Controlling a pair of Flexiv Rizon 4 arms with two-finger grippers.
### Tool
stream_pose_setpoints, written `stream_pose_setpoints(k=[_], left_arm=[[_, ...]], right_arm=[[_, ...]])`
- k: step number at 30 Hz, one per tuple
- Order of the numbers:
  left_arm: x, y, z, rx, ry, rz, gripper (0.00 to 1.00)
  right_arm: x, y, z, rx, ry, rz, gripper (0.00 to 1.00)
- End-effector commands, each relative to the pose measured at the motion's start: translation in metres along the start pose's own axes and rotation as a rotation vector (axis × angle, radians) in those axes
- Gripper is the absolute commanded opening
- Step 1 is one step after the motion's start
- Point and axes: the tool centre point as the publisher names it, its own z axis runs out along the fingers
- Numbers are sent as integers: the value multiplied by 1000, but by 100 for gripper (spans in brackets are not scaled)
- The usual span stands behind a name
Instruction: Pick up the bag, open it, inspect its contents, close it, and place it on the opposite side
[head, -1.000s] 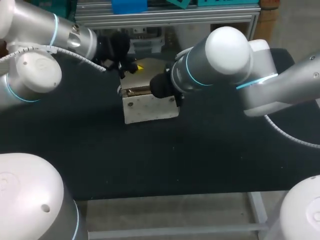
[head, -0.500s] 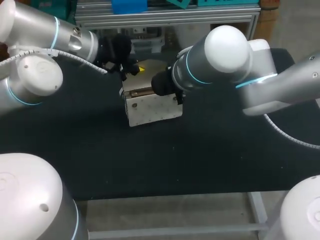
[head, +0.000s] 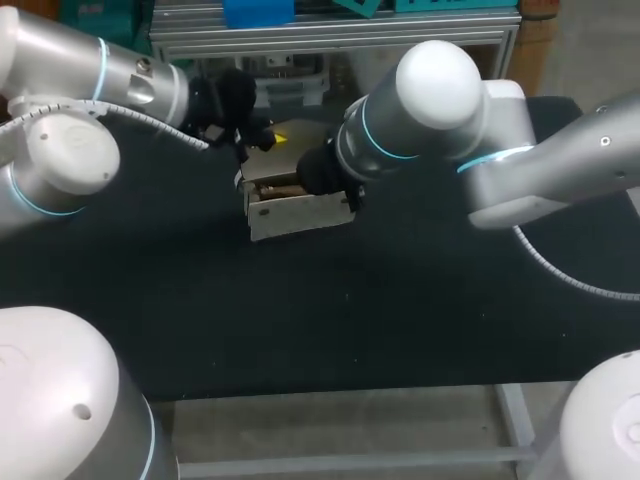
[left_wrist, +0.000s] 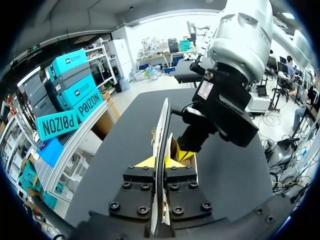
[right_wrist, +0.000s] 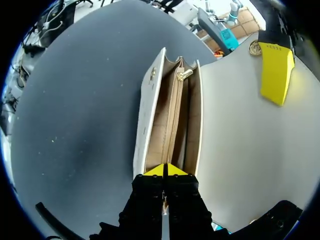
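A small cream-white boxy leather handbag (head: 300, 212) is being held by both arms at the far middle of the black worktop (head: 350, 320), a little toward the left arm's side. Its long axis is lying across the worktop from the left arm's side to the right arm's, with the right end turned slightly farther away. Its mouth is being presented upward and open, so the tan lining is being exposed. The plain front face is being turned toward the near edge. Whether the base is resting on the worktop cannot be told.

The handbag's flap (left_wrist: 163, 125) is being held raised behind the mouth by the left hand (left_wrist: 160, 163). Its two yellow tips are being pressed against the flap's edge from either side, so this hand is clamped on the flap. In the head view the left hand (head: 262, 140) is being shown at the handbag's far left corner.

The right hand (right_wrist: 165, 170) is being held at the right end of the mouth with its tips together. It is lining up with the middle zip pocket (right_wrist: 175, 115), which is running straight ahead of it along the long axis. Whether any lining is being pinched between those tips cannot be told. A gold zip pull (right_wrist: 184, 74) is lying at the pocket's far end. One yellow finger (right_wrist: 276, 70) of the left hand is being shown flat against the flap's inner face.
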Motion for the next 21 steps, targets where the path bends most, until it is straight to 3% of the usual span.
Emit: stream_pose_setpoints(k=[1, 11, 19, 20, 21], left_arm=[[2, 0, -4, 11, 17, 5, 0], [9, -1, -6, 13, 42, 28, 0], [4, 1, -7, 15, 45, 25, 0], [3, 1, -7, 17, 48, 25, 0], [3, 2, -6, 18, 48, 24, 0]], right_arm=[[-2, 0, 5, 15, 13, 2, 0], [-17, -8, 23, 21, 72, 17, 0], [-8, -6, 27, -20, 93, -5, 0], [-6, -5, 28, -22, 98, -13, 8], [-5, -4, 29, -23, 99, -15, 29]])
